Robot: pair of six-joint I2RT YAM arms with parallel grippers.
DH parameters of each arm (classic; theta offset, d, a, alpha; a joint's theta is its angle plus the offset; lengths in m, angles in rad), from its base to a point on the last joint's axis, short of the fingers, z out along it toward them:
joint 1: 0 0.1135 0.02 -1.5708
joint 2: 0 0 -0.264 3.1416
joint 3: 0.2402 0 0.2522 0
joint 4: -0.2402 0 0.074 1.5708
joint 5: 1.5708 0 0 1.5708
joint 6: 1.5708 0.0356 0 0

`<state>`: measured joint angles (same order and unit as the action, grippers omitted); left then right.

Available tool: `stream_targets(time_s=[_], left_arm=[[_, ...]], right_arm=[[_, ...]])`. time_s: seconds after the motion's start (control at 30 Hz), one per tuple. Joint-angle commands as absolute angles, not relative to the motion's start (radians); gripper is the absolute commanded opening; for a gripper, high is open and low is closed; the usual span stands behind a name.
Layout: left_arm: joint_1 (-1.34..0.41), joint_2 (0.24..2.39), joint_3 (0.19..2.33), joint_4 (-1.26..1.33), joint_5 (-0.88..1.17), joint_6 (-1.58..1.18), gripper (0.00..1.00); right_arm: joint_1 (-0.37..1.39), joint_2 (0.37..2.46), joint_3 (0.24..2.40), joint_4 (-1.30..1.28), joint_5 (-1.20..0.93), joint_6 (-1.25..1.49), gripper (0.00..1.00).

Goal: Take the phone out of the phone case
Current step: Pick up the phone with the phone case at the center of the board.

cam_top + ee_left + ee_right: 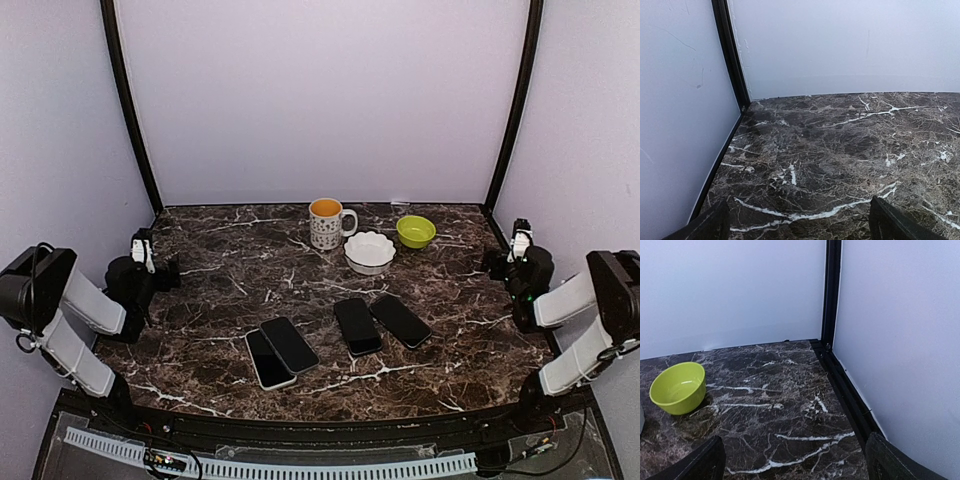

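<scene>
near the middle of the marble table (220, 280) lie four dark phones: at left a pale-rimmed phone (268, 364) overlapped by a black phone (291, 344), at right a thicker phone (357, 326) just beside a slanted phone (401, 320). which one wears the phone case i cannot tell. behind them stand a patterned mug (328, 223), a white bowl (369, 252) and a green bowl (415, 231). the left gripper (798, 202) and right gripper (795, 439) hang by the table's side edges, well apart from the phones, both spread wide, grasping nothing.
</scene>
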<state>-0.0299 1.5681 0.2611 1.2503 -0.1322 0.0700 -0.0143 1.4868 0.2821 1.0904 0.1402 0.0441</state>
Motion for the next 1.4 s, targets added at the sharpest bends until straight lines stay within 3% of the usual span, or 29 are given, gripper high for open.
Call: stream_targets(time_s=[0.0,0.13,0.33,0.5,0.7,1.0,1.37], left_arm=[[-0.026,1.437,0.344,0.968,-0.177,0.032,0.99],[-0.026,1.356,0.506,0.586,-0.226,-0.1,0.99],[-0.026,1.309,0.683,0.221,-0.274,-0.319,0.99],[-0.026,1.313,0.928,-0.099,-0.192,-0.385,0.99],[-0.026,1.27,1.078,-0.408,-0.027,-0.305,0.99],[-0.029,1.184,0.994,-0.471,0.235,-0.161,0.99],[-0.047,1.155,0.879,-0.416,0.245,-0.137,0.98]], right_arm=[[0.052,1.341,0.449,0.763,0.242,0.01,0.99],[0.081,1.267,0.603,0.484,0.271,0.061,0.99],[0.135,1.263,0.785,0.156,0.091,0.146,0.99],[0.255,1.354,0.936,-0.144,-0.05,0.022,0.99],[0.404,1.505,1.06,-0.472,-0.209,-0.136,0.99],[0.556,1.64,1.1,-0.644,-0.165,-0.263,0.98],[0.597,1.664,1.058,-0.659,-0.171,-0.27,0.99]])
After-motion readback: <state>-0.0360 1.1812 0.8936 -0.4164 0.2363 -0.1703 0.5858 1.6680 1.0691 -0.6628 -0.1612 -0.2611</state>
